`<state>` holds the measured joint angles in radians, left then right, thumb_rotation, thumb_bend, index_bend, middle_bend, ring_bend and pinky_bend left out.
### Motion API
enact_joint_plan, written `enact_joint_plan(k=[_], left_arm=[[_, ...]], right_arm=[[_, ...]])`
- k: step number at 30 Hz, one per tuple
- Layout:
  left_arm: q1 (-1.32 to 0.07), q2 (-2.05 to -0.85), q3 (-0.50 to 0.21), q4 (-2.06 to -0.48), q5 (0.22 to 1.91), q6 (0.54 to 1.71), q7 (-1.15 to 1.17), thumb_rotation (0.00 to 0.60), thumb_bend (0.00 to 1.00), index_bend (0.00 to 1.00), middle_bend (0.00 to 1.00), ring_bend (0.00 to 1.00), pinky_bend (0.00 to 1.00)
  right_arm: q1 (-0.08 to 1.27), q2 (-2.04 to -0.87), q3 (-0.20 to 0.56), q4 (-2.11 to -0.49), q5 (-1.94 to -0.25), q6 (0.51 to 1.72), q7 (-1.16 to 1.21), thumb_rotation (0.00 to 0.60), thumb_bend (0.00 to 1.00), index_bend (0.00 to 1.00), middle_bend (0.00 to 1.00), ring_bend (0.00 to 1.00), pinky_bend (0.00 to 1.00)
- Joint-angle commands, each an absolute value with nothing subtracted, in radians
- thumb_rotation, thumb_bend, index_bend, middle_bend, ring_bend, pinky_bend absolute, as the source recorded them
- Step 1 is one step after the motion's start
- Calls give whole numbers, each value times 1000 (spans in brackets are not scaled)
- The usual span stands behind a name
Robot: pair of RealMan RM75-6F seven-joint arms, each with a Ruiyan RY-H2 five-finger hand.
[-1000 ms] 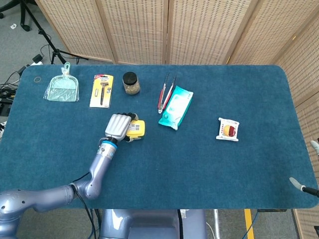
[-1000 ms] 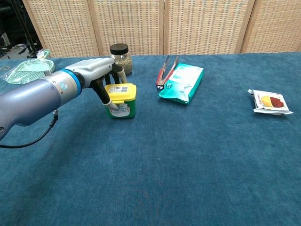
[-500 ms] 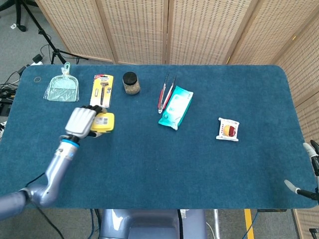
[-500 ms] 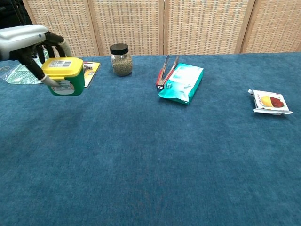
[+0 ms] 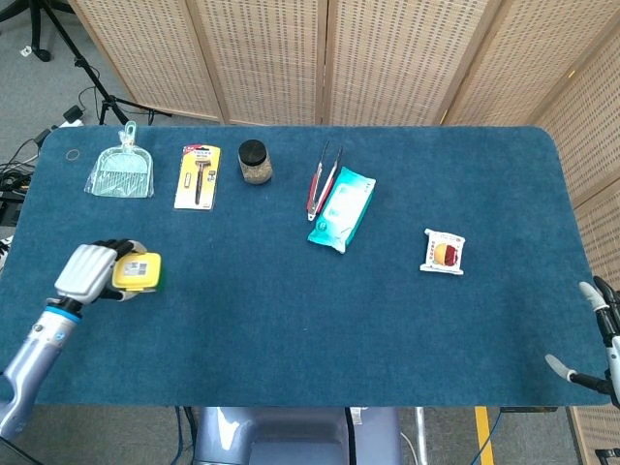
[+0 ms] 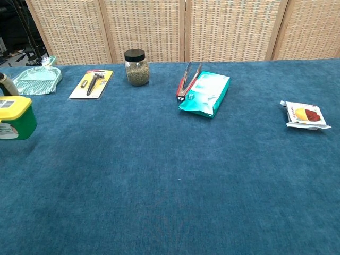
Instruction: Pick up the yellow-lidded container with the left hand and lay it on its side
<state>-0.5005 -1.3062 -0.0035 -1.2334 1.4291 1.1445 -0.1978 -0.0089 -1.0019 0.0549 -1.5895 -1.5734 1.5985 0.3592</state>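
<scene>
The yellow-lidded container (image 5: 138, 272) has a green body and stands lid-up at the table's left side. My left hand (image 5: 85, 273) grips it from the left, fingers wrapped round its body. In the chest view the container (image 6: 16, 117) shows at the left edge, cut off by the frame, with one dark finger (image 6: 5, 83) behind it; whether it touches the cloth I cannot tell. My right hand (image 5: 599, 334) shows only partly at the far right table edge, its thin fingers spread with nothing in them.
Along the back lie a green dustpan (image 5: 121, 174), a yellow carded tool (image 5: 198, 176), a black-lidded jar (image 5: 254, 162), red tongs (image 5: 320, 179) and a teal wipes pack (image 5: 343, 208). A small snack packet (image 5: 444, 252) lies to the right. The table's left edge is close to the container.
My left hand has carried the container from the table's middle-left far out to the left and nearer the front edge. The container stays lid-up.
</scene>
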Motion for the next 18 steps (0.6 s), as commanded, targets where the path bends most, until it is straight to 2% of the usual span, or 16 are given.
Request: enact_joint_plan(k=[1,7,8,10,12,14,18], left_arm=[[-472,-1360,16,-1137,1457,1172,-204,600,150,509,536,460,439],[-471,-1401,23,-1063,1483,1166,-223,600,115,502,506,454,439],[-471,-1402,24,-1059,1485,1164,-221,600,81,469,442,415,424],[-471,-1403,28,-1052,1487,1154,-210,600,24,343,256,261,342],[-474,-1391,37,-1065,1480,1117,-189,600,0,128,54,56,200],[-481,-1370,41,-1097,1461,1069,-157,600,0,19,0,1,132],[-483,-1324,36,-1178,1428,1025,-116,600,0,0,0,0,92]], right_arm=[[-8,-1001,55,-1589,-1572,1598,360,600,0,22,0,0,0],[-10,-999,57,-1588,-1568,1600,368,600,0,21,0,0,0],[-10,-998,57,-1588,-1567,1600,369,600,0,21,0,0,0],[-10,-998,57,-1588,-1567,1601,370,600,0,22,0,0,0],[-10,-999,57,-1587,-1568,1600,370,600,0,22,0,0,0],[-9,-999,56,-1587,-1569,1600,370,600,0,21,0,0,0],[-10,-998,56,-1590,-1569,1601,369,600,0,22,0,0,0]])
